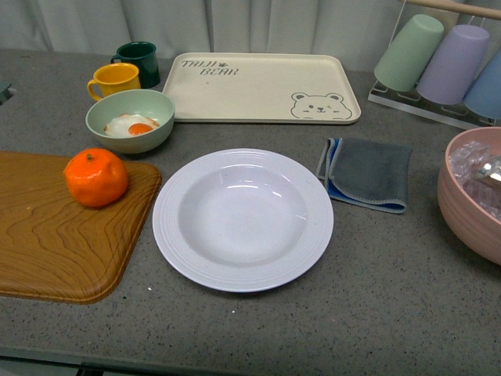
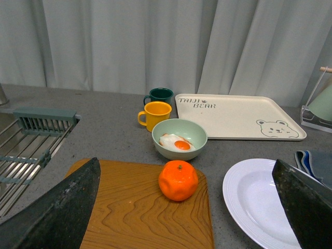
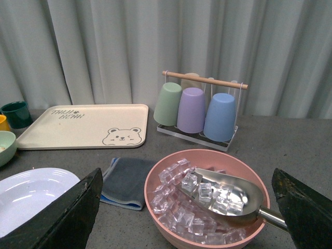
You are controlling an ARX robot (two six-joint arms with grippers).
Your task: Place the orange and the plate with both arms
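Front view: neither arm shows. The orange (image 1: 95, 177) sits on the far right part of a wooden board (image 1: 55, 243) at the left of the counter. The plate (image 1: 178, 249) lies empty on the counter just right of the board, near the orange but apart from it. Behind the orange stands a green bowl (image 1: 106, 129) with a fried egg (image 1: 131, 124), and behind that a yellow mug (image 1: 114, 79) and a dark green mug (image 1: 138, 61). A bear tray (image 1: 262, 86) lies behind the plate, a grey cloth (image 1: 368, 172) to its right, and a pink bowl (image 1: 470, 207) at the right edge.

Left wrist view: the left gripper (image 2: 185, 162) is spread wide, its dark fingers (image 2: 65, 207) far apart and holding nothing. The orange (image 2: 178, 180) rests on the board (image 2: 135, 207) ahead, between the fingers but untouched; the plate (image 2: 244, 207) is beside the board.

Right wrist view: the right gripper (image 3: 187, 171) is also spread wide and empty. Ahead of it are the pink bowl (image 3: 161, 218) of ice (image 3: 179, 207) with a metal scoop (image 3: 228, 194), the cloth (image 3: 127, 181) and part of the plate (image 3: 26, 199). Three upturned cups hang in a rack (image 3: 205, 80) beyond.
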